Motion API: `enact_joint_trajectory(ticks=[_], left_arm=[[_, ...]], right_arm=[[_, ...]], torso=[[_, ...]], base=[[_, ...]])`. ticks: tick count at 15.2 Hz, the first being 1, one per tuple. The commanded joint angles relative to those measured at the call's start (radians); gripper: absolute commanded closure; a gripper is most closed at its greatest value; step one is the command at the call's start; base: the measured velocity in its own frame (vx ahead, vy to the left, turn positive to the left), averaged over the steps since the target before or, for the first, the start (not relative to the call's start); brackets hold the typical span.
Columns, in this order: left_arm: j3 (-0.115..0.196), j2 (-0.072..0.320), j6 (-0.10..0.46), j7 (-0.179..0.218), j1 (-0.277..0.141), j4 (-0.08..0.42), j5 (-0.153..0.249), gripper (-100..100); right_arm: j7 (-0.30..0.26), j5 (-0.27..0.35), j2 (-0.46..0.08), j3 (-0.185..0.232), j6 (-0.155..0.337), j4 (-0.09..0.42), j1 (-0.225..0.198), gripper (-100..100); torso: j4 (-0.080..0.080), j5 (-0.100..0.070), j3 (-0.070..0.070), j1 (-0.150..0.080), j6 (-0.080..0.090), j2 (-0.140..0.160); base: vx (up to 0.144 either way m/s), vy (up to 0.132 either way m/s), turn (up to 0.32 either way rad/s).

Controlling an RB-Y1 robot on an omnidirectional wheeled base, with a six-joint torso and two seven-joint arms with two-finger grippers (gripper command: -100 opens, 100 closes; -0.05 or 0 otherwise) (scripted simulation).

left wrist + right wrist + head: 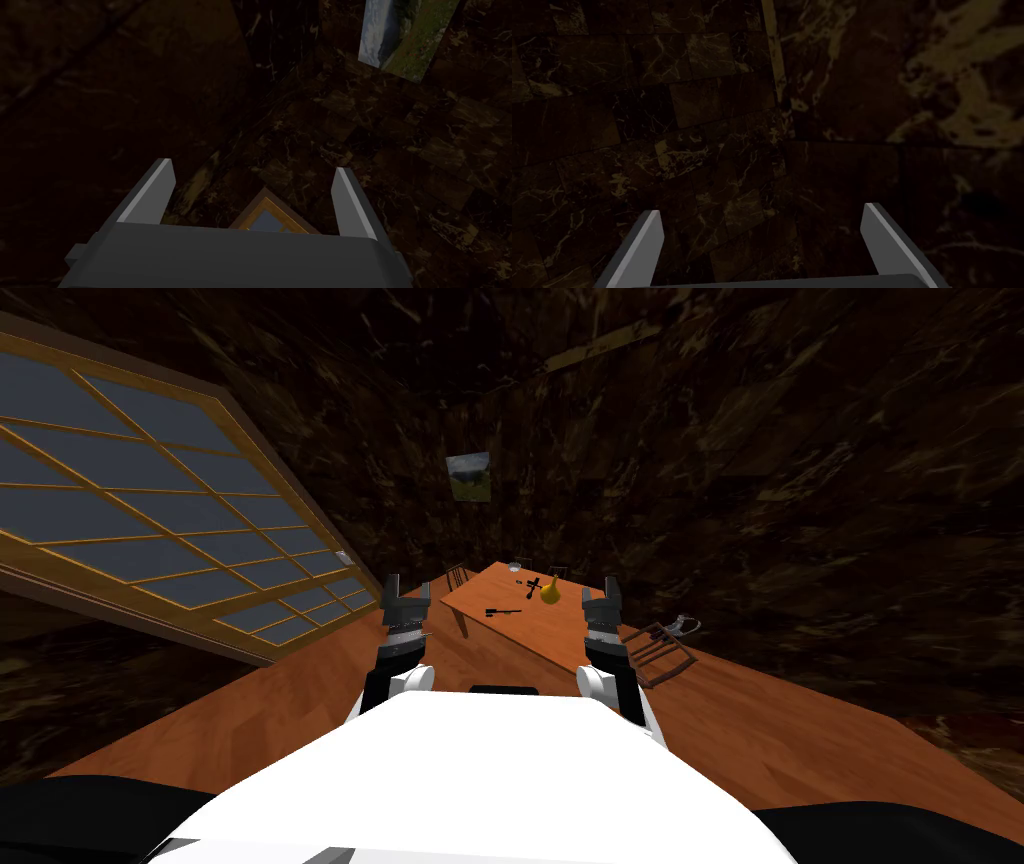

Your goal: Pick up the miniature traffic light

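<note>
**Robot standing back from the table, both grippers spread and empty**

The robot is facing a wooden table [480,593] that is standing well ahead of it on the wood floor [780,718]. A long, dark thing, seemingly the miniature traffic light [503,611], is lying flat on the table near its closer edge, though it is showing too small to be sure. Farther back, a yellow pear-shaped thing [549,592] is sitting just beside another small dark thing [533,582], and a pale bowl-like thing [515,565] is resting near the far end.

The left gripper [252,175] and the right gripper [759,220] are hanging raised in front of the chest, one on each side, well apart from the table. Each is holding its two fingers spread wide with nothing between them.

A wooden chair [660,650] is lying tilted on the floor to the right of the table, and a large gridded window [150,508] is filling the left wall
</note>
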Motion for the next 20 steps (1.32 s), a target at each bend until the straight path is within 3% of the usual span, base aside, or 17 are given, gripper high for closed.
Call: enact_joint_trajectory(ticks=[1, 3, 5, 6, 8, 9, 12, 13, 14, 15, 16, 17, 18, 20], left_arm=[[0.000, 0.039, 0.010, 0.009, -0.013, 0.017, -0.005, -100], [0.000, 0.066, 0.021, 0.018, -0.026, 0.034, -0.009, -100], [0.001, 0.118, 0.052, 0.046, -0.065, 0.085, -0.023, -100], [0.001, 0.118, 0.052, 0.046, -0.065, 0.085, -0.023, -100], [0.004, 0.160, 0.094, 0.083, -0.119, 0.145, -0.043, -100], [0.004, 0.160, 0.094, 0.083, -0.119, 0.154, -0.043, -100], [0.008, 0.191, 0.147, 0.129, -0.186, 0.222, -0.067, -100], [0.008, 0.191, 0.147, 0.129, -0.186, 0.241, -0.067, -100], [0.011, 0.203, 0.177, 0.154, -0.222, 0.272, -0.081, -100], [0.011, 0.203, 0.177, 0.154, -0.223, 0.290, -0.081, -100], [0.015, 0.214, 0.208, 0.181, -0.259, 0.318, -0.095, -100], [0.015, 0.214, 0.208, 0.181, -0.262, 0.341, -0.095, -100], [0.019, 0.223, 0.241, 0.209, -0.300, 0.365, -0.111, -100], [0.019, 0.223, 0.241, 0.209, -0.302, 0.397, -0.111, -100]], right_arm=[[0.000, 0.000, 0.000, 0.000, 0.000, 0.000, 0.000, 0], [0.000, 0.000, 0.000, 0.000, 0.000, 0.000, 0.000, 0], [0.000, 0.000, 0.000, 0.000, 0.000, 0.000, 0.000, 0], [0.000, 0.000, 0.000, 0.000, 0.000, 0.000, 0.000, 0], [0.000, 0.000, 0.000, 0.000, 0.000, 0.000, 0.000, 0], [0.000, 0.000, 0.000, 0.000, 0.000, 0.000, 0.000, 0], [0.000, 0.000, 0.000, 0.000, 0.000, 0.000, 0.000, 0], [0.000, 0.000, 0.000, 0.000, 0.000, 0.000, 0.000, 0], [0.000, 0.000, 0.000, 0.000, 0.000, 0.000, 0.000, 0], [0.000, 0.000, 0.000, 0.000, 0.000, 0.000, 0.000, 0], [0.000, 0.000, 0.000, 0.000, 0.000, 0.000, 0.000, 0], [0.000, 0.000, 0.000, 0.000, 0.000, 0.000, 0.000, 0], [0.000, 0.000, 0.000, 0.000, 0.000, 0.000, 0.000, 0], [0.000, 0.000, 0.000, 0.000, 0.000, 0.000, 0.000, 0]], torso=[[0.000, 0.000, 0.000, 0.000, 0.000, 0.000], [0.000, 0.000, 0.000, 0.000, 0.000, 0.000], [0.000, 0.000, 0.000, 0.000, 0.000, -0.001], [0.000, 0.000, -0.001, 0.000, 0.000, -0.001], [0.000, 0.000, -0.001, 0.000, 0.000, -0.001], [0.000, 0.000, -0.001, 0.000, 0.001, -0.002], [0.000, 0.000, -0.001, 0.000, 0.000, -0.002], [0.000, 0.000, -0.001, 0.000, 0.001, -0.002], [0.000, 0.000, -0.001, 0.000, 0.000, -0.002], [0.000, 0.000, -0.001, -0.001, 0.001, -0.002], [0.000, 0.000, -0.001, -0.001, 0.000, -0.002], [0.000, 0.000, -0.001, -0.001, 0.001, -0.002], [0.000, 0.000, -0.001, -0.001, 0.000, -0.002], [0.000, 0.000, -0.001, -0.001, 0.000, -0.002]], base=[[0.002, -0.002, -0.028], [0.006, -0.004, -0.059], [0.012, -0.003, -0.069], [0.014, -0.003, -0.070], [0.015, -0.008, -0.109], [0.016, -0.007, -0.109], [0.016, -0.008, -0.089], [0.014, -0.007, -0.103], [0.012, -0.010, -0.132], [0.012, -0.008, -0.096], [0.016, -0.011, -0.108], [0.016, -0.011, -0.115], [0.015, -0.010, -0.148], [0.012, -0.006, -0.086]])
